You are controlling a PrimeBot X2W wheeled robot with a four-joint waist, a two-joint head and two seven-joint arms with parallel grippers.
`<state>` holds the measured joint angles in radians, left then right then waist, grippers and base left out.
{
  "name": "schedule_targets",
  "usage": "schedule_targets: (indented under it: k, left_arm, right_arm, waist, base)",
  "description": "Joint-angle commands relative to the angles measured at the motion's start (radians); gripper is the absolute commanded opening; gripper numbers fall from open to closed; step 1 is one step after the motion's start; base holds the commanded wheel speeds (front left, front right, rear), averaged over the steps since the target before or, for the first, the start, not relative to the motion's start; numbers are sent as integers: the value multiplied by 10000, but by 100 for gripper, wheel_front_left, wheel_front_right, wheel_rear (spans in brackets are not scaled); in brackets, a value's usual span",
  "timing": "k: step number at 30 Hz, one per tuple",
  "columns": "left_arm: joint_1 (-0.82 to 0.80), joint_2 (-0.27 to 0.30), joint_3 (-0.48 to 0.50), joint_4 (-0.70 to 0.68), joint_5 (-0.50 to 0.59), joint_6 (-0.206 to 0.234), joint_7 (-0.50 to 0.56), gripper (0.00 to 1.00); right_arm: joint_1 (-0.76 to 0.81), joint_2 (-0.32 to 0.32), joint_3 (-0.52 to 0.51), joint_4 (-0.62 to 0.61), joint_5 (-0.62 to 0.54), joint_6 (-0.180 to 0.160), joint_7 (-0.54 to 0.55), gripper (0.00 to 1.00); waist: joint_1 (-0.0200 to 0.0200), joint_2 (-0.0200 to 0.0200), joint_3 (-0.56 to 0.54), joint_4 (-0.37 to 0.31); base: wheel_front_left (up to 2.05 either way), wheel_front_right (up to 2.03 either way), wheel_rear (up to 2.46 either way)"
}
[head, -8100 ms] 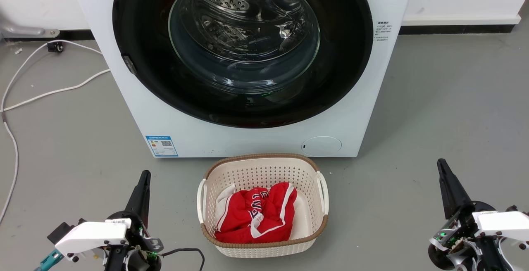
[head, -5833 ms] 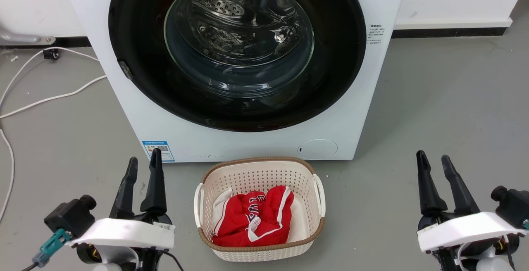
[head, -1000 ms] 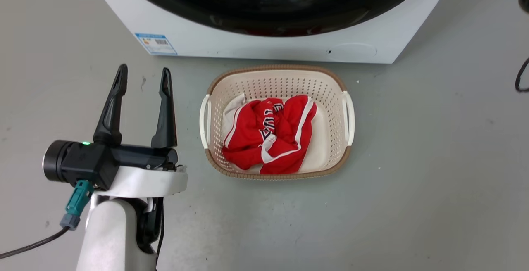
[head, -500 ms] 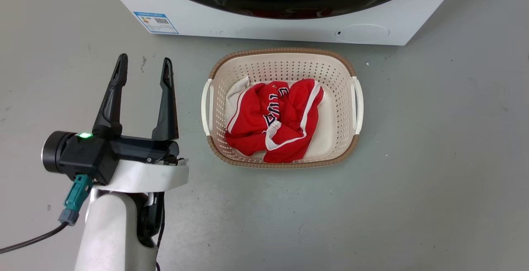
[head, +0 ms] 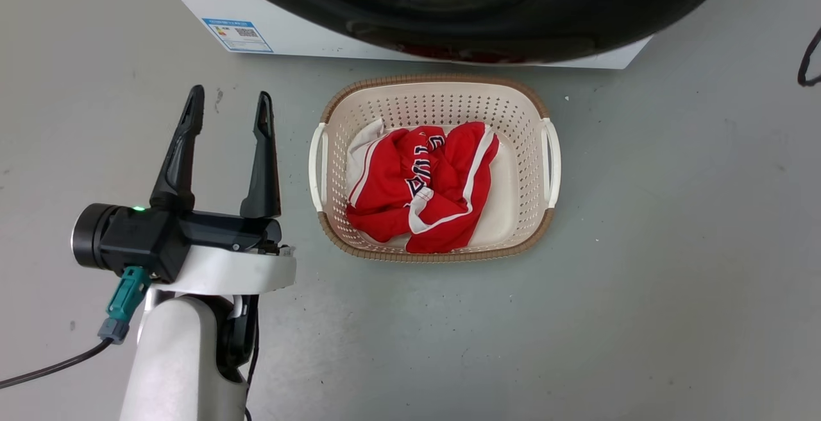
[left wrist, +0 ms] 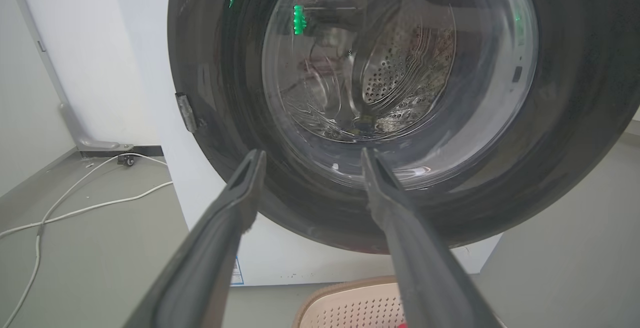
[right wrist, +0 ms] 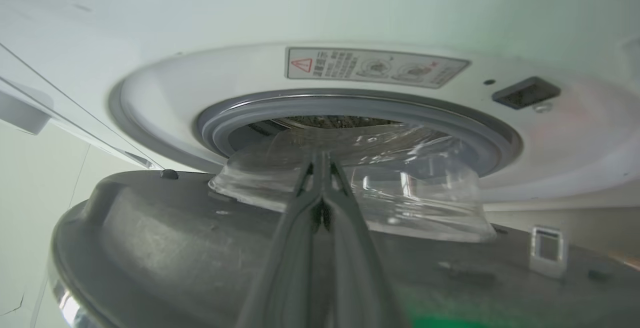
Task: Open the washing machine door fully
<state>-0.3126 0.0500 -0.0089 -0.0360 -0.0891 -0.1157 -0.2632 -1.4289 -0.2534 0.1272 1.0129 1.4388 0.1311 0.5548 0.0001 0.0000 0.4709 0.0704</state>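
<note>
Head view, nearest first: left gripper (head: 229, 95) low on the left, fingers spread wide and holding nothing, hovering over bare floor (head: 673, 248) just beside the basket (head: 410, 103). Likely parked there to keep out of the door's swing; takes no part in the pull. Next out, the basket itself, flat on the floor right before the washing machine (head: 218, 0), red garment (head: 417, 190) heaped inside. Sits close under the door's arc, though probably low enough to pass beneath. Beyond it, blue label (head: 234, 31) on the white front, and above that the door (head: 513, 17), glossy black, right side standing out past the machine's corner: ajar, not yet wide. Left wrist view, between the spread fingers: same door nearly face-on, hinge (left wrist: 186, 112) at the rim on that view's left, hence the opposite edge out first; white cables (left wrist: 75, 208) on the floor, well apart. Right wrist view, farther in: right gripper (right wrist: 320, 160), fingers pressed together with nothing between them, tucked behind the door and lying along its grey inner face toward the glass bowl (right wrist: 410, 193). Closed that way, presumably, to serve as one stiff hook for drawing the door outward; actual contact too hard to tell. Farthest, rubber seal (right wrist: 350, 100) ringing the drum opening (right wrist: 320, 120) and a dark latch slot (right wrist: 525, 92) uncovered on the white front: door unlatched, most of the swing left to do.
</note>
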Motion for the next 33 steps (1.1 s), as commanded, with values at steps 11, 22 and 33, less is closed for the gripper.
schedule_targets:
  k: [11,22,33]
  left_arm:
    - [81,3,20,243,42,-7,-21,100]
    - [962,3,-41,662,26,-3,-21,100]
    - [1732,3,-245,832,-99,29,-21,100]
  right_arm:
    - [1012,-283,532,-1254,56,-3,2262,0]
    - [3313,96,1213,-2674,261,-3,3964,0]
    - [5248,887,1818,-4480,544,-3,4995,0]
  waist:
    - [-1,0,-373,-161]
    - [-1,0,-1956,-221]
    - [-1,0,-3035,16]
  base:
    - [0,0,0]
    - [0,0,0]
    - [0,0,0]
